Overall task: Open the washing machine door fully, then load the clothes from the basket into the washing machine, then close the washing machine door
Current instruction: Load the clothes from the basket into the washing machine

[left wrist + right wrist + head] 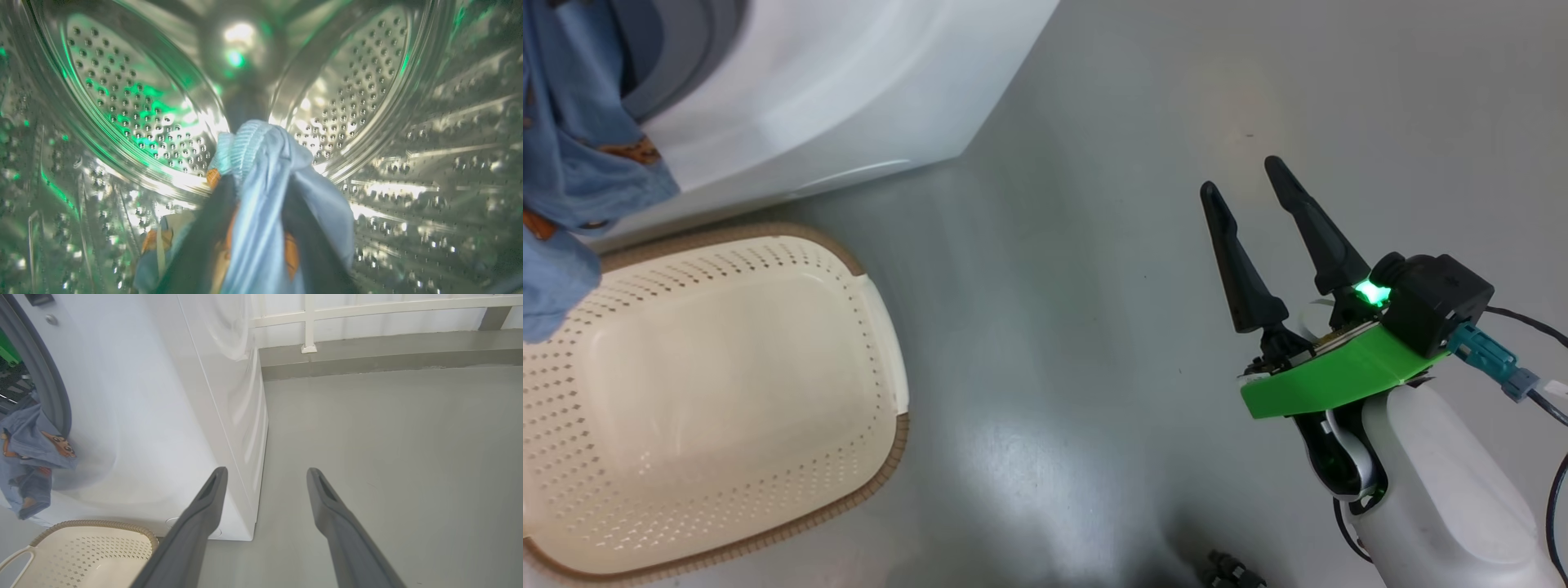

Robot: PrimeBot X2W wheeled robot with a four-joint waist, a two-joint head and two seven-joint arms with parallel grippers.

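The washing machine [849, 82] stands with the basket [886, 351] just before it on the floor [1094, 245], and the clothes [572, 163] hang from its opening over the front. Inside the steel drum [367, 102] the left gripper [257, 228] has blue cloth between its blurred fingers [204, 249], pinched or loose I cannot tell; the right gripper [1240, 176] hangs spread wide above the floor.

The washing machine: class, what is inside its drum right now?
Light blue clothes drape over the dark left fingers inside the perforated steel drum; more printed cloth shows lower left. The cloth covers their tips, so the grip cannot be judged.
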